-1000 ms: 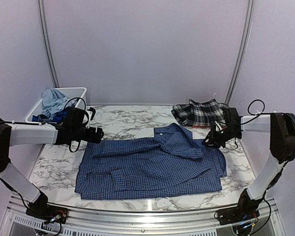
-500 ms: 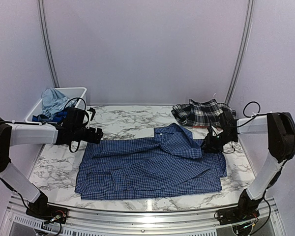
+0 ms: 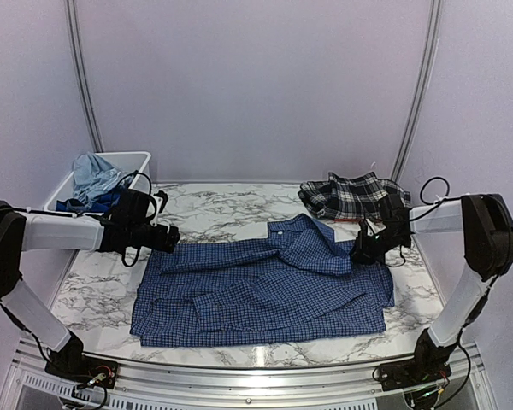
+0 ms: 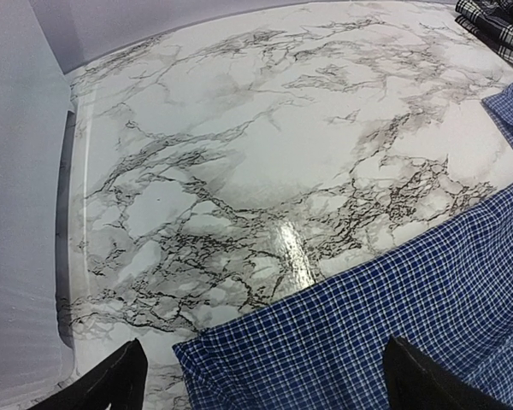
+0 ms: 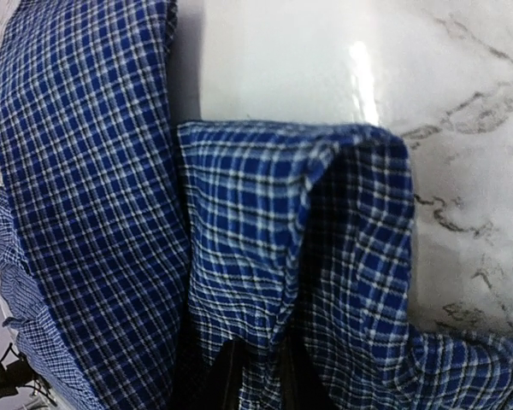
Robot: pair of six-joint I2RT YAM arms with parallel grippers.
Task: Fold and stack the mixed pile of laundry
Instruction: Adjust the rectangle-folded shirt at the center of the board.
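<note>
You have the marble table (image 3: 222, 213) in the overhead view with the navy small-check button shirt (image 3: 265, 290) spread over most of its near half. The shirt lies roughly flat, with its collar toward the far edge and a sleeve folded across the body. The white plastic bin (image 3: 141, 157) sits off the far left corner. The black-and-white plaid piece (image 3: 346, 195) lies bunched at the far right corner, apart from the shirt. In the bin, the light blue T-shirt (image 3: 92, 173) is heaped on top, and the royal blue garment (image 3: 73, 205) shows at the bin's near edge. Your left gripper (image 3: 169, 237) is low at the shirt's far left corner. In the left wrist view its fingers (image 4: 111, 384) stand wide apart and the shirt's corner hem (image 4: 342, 342) lies on the marble between them. You cannot tell from these views whether either finger touches the cloth. Your right gripper (image 3: 361, 249) is down at the shirt's far right edge, near the plaid piece. In the right wrist view its fingers (image 5: 231, 376) are drawn close together on a raised fold of the checked fabric (image 5: 265, 256), and bare marble (image 5: 462, 102) shows beyond that fold.
</note>
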